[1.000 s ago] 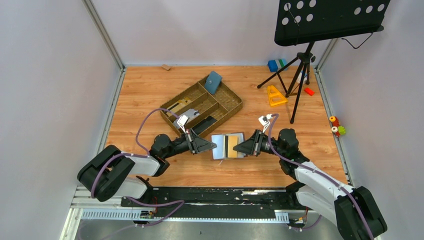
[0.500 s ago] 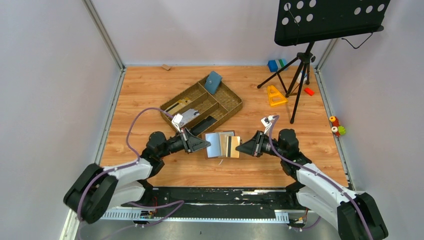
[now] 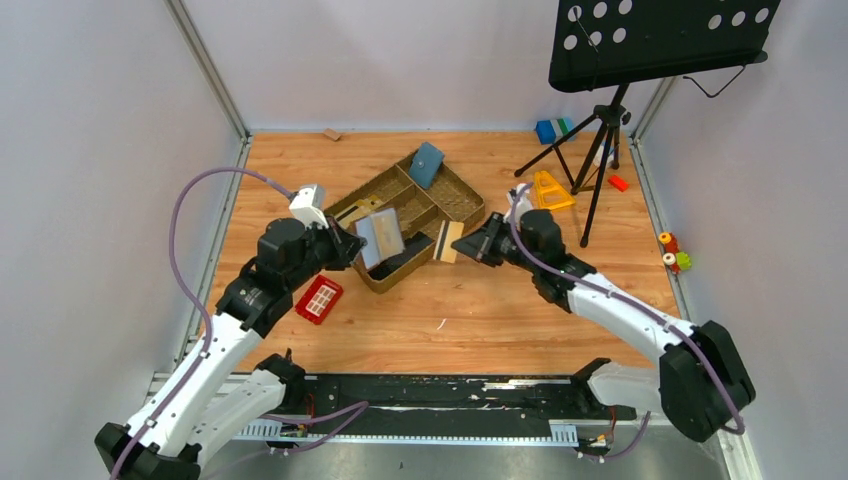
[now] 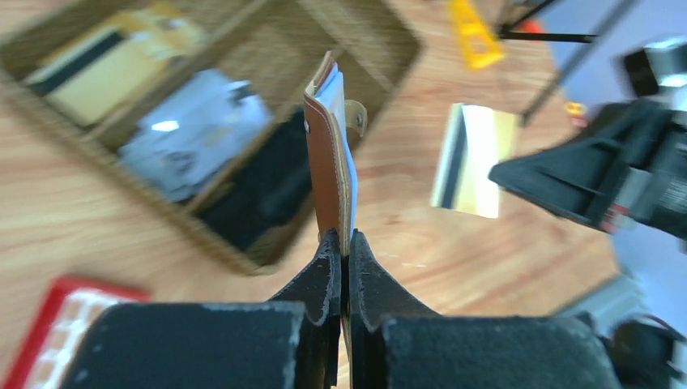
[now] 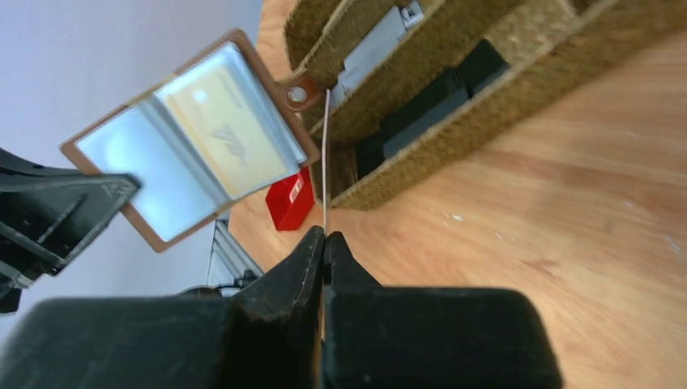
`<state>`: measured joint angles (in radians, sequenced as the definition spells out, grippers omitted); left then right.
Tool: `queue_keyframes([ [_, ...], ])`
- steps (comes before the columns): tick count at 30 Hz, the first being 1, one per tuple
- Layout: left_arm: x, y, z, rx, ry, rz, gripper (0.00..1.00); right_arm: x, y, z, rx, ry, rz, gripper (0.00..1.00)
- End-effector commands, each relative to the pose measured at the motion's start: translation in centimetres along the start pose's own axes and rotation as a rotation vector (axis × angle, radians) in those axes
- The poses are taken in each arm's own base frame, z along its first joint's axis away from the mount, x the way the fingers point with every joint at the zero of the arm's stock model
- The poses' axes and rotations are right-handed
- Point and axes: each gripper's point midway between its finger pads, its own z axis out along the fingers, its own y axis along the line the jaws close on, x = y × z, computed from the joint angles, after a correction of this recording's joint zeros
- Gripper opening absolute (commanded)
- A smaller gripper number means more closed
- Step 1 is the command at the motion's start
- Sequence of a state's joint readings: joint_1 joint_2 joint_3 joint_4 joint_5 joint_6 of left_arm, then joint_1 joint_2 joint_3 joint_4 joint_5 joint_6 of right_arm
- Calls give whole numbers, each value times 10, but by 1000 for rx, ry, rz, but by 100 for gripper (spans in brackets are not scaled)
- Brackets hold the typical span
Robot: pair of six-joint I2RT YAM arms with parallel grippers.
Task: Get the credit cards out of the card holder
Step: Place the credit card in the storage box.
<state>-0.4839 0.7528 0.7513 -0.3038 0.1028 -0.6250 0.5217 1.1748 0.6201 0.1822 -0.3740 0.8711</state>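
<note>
The brown card holder (image 3: 379, 240) hangs open above the near end of the woven tray (image 3: 452, 180), with my left gripper (image 3: 358, 244) shut on its edge. It appears edge-on (image 4: 328, 162) in the left wrist view, pinched at the jaws (image 4: 344, 241). From the right wrist its grey inside (image 5: 190, 138) faces me, a yellowish credit card (image 5: 225, 134) still in one clear sleeve. My right gripper (image 3: 463, 243) is shut on a cream credit card (image 3: 447, 241) with a dark stripe (image 4: 472, 160), held apart from the holder and seen edge-on (image 5: 325, 162) above the fingertips (image 5: 324, 237).
The tray (image 5: 486, 113) holds a blue-teal pouch (image 3: 427, 165), black items and other cards. A red block (image 3: 320, 298) lies on the wood under my left arm. A music stand tripod (image 3: 600, 150), a yellow piece (image 3: 550, 190) and small toys stand at the back right.
The cream card has come fully out of the holder. Both grippers rose and moved away from the near side toward the tray, now separated. The red block is uncovered.
</note>
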Motion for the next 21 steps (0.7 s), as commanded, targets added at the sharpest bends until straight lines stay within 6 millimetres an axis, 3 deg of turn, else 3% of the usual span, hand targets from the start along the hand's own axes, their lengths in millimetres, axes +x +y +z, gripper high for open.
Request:
queue_keyframes([
  [1,-12,67,-27,-370,19,134,0,-38,26,30,184,-242,-10,0],
  [4,-36,75,-42,-456,-43,183,0,-46,46,59,174,-251,24,0],
  [11,-80,93,-84,-652,-191,265,0,-52,66,144,143,-227,128,0],
  [17,-87,100,-94,-711,-209,315,0,-58,87,198,75,-248,167,0],
  [21,-85,103,-92,-714,-201,338,0,-63,92,218,73,-304,157,0],
])
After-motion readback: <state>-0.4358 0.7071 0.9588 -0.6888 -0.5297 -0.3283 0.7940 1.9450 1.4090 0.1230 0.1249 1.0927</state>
